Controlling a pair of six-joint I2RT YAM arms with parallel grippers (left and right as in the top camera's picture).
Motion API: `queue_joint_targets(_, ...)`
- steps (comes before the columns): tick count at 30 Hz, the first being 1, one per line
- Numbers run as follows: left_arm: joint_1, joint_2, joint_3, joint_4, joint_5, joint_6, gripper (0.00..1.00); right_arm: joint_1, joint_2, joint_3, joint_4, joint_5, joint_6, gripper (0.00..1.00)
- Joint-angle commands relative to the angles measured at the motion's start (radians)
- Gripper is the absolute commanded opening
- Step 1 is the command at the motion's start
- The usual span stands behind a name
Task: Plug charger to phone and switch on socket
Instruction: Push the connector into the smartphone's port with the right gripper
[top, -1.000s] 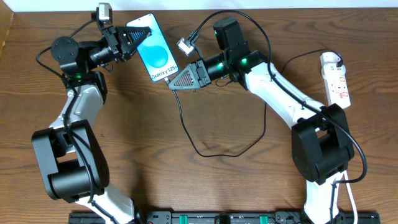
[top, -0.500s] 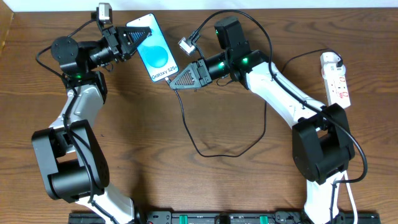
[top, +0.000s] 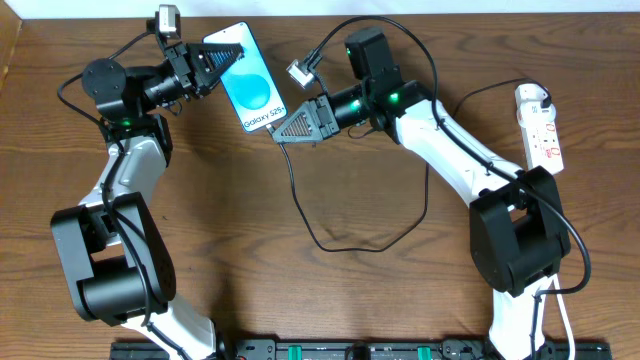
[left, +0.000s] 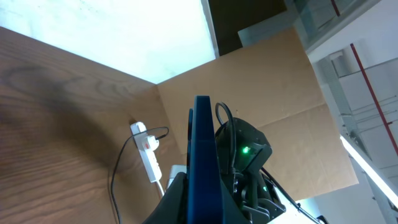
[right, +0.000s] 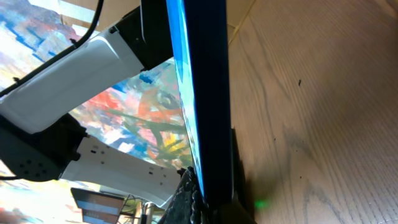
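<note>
The left gripper (top: 212, 62) is clamped on the upper end of the phone (top: 252, 88), near the table's (top: 300, 300) far edge, left of centre (screen up in the overhead view). The right gripper (top: 282, 132), pinched onto the charger (top: 290, 172), meets the phone's lower end. The socket (top: 541, 127) lies by the right edge.

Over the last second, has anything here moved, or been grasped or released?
Only the right gripper moved. Early in that second it shifted very slightly toward the side of the socket, then stopped. Nothing was taken or let go. The left gripper holds the phone in the same place, the charger lies in the same loop with its end at the right gripper, and the socket is unmoved.
</note>
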Motion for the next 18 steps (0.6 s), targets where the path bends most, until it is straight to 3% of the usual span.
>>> queue_joint_targets(1,-0.005,-0.028,0.016,0.012,0.044,0.016,0.07,0.018,-0.003,0.006,0.026,0.053,0.025,0.01)
queue_joint_targets(18,-0.005,-0.028,0.016,0.012,0.056,0.024,0.07,0.018,-0.003,0.006,0.217,0.105,0.196,0.01)
